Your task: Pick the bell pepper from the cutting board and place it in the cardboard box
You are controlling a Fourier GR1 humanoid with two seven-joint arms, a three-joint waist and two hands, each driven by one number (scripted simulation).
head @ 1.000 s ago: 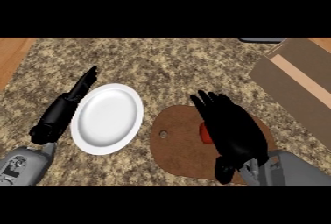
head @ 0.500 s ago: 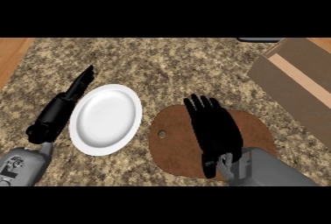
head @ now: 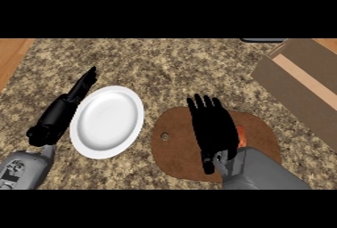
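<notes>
1. Your left robot hand (head: 63, 111) lies straight-fingered on the tabletop (head: 171, 67), just beside the plate (head: 108, 121).
2. Your right robot hand (head: 212, 129) is spread flat over the cutting board (head: 174, 153), fingers straight.
3. The bell pepper (head: 242, 136) (only a red sliver shows) sits on the board at that hand's right edge.
4. The cardboard box (head: 299, 84) stands well apart.

The black right hand (head: 212, 127) lies over the round brown wooden cutting board (head: 172, 149). Just right of the hand, on the board, sits the red bell pepper (head: 242, 135). The round white plate (head: 108, 120) lies to the hand's left, the brown cardboard box (head: 296, 84) ahead and to its right.
</notes>
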